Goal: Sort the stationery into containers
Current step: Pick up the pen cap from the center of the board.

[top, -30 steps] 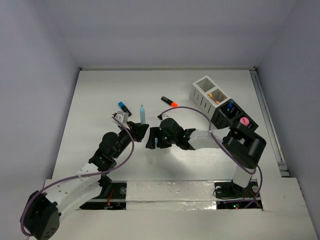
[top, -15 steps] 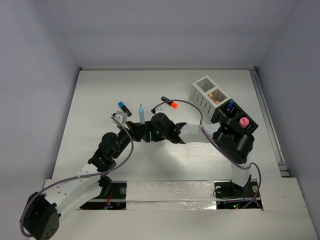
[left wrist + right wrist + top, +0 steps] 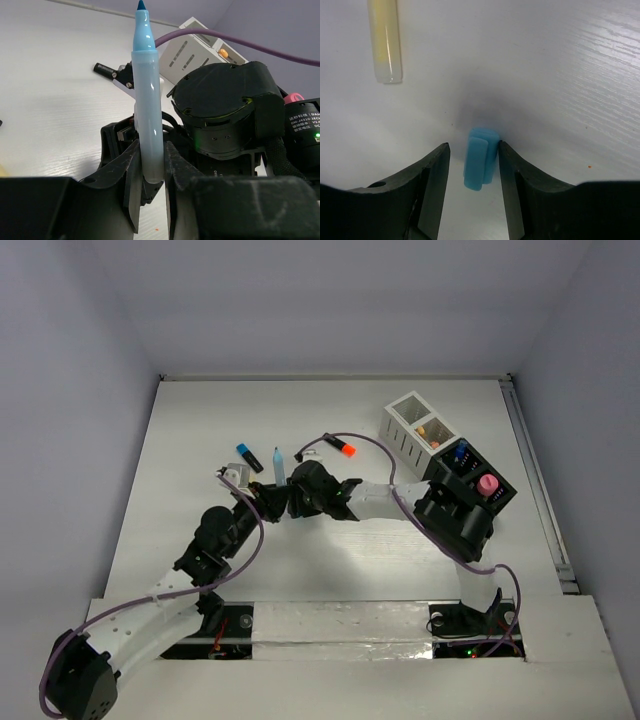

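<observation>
The left gripper (image 3: 151,147) is clamped on a pale blue marker (image 3: 147,100), gripping its lower end, with the darker blue tip pointing up toward 12 o'clock in the left wrist view. Just behind it sits a black motor housing (image 3: 220,115) of the right arm. Its small white print reads in part "J4310", and a label at the frame's right edge is cut off after "DAM".

The right gripper (image 3: 472,150) has its jaws apart, one either side of a small blue cap seen against the table (image 3: 200,420). I cannot tell whether jaws and cap touch, or whether the cap is held. A yellow marker (image 3: 385,40) lies at 11 o'clock from that cap, well apart.

From above, both grippers meet near the table's middle. A blue-capped marker (image 3: 247,456) lies at 11 o'clock from them and an orange-capped one (image 3: 340,446) at 1 o'clock. The containers (image 3: 415,422) run in a row at 2 o'clock — white boxes at the far end, black ones nearer, the nearest holding a pink cylinder (image 3: 488,483).
</observation>
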Motion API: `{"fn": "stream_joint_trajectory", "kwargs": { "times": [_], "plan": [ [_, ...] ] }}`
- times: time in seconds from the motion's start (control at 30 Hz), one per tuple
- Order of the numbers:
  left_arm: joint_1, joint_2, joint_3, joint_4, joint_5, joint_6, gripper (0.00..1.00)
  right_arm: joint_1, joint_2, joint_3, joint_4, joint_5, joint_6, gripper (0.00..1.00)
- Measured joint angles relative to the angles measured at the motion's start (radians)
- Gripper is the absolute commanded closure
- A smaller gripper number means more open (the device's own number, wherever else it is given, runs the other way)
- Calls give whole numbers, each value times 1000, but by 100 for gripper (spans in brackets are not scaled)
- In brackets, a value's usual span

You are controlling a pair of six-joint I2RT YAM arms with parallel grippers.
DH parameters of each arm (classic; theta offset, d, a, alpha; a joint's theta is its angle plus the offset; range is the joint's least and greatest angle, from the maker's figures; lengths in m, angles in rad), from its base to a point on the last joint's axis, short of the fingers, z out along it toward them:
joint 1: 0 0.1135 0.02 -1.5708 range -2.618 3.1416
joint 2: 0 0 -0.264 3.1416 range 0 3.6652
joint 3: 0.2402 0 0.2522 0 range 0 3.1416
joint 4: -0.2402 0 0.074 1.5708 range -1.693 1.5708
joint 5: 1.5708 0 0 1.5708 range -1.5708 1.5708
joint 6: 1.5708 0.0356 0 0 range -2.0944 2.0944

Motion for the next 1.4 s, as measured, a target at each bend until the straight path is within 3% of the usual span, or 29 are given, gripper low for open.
{"fn": "stream_joint_trajectory", "kwargs": {
  "times": [0.4,0.5,0.67,0.73,0.87,1.13,1.23,1.37,1.4],
  "plan": [
    [7,-16,0,-16,-38,3,100,34,69,132,-128,100,-58,53],
    [6,-24,0,-29,-51,4,100,37,77,140,-135,123,-64,65],
    [6,-34,0,-45,-61,4,100,41,79,142,-145,155,-61,70],
    [6,-37,0,-48,-66,5,100,45,79,142,-146,167,-61,70],
    [6,-37,0,-54,-73,5,100,51,79,139,-145,185,-58,55],
    [6,-37,0,-60,-79,8,100,52,72,127,-149,205,-68,54],
    [6,-37,0,-62,-80,9,100,52,71,126,-152,208,-76,63],
    [6,-37,0,-62,-83,11,100,52,71,126,-161,221,-84,87],
    [6,-38,0,-62,-83,11,100,52,71,125,-160,222,-84,88]
  ]
}}
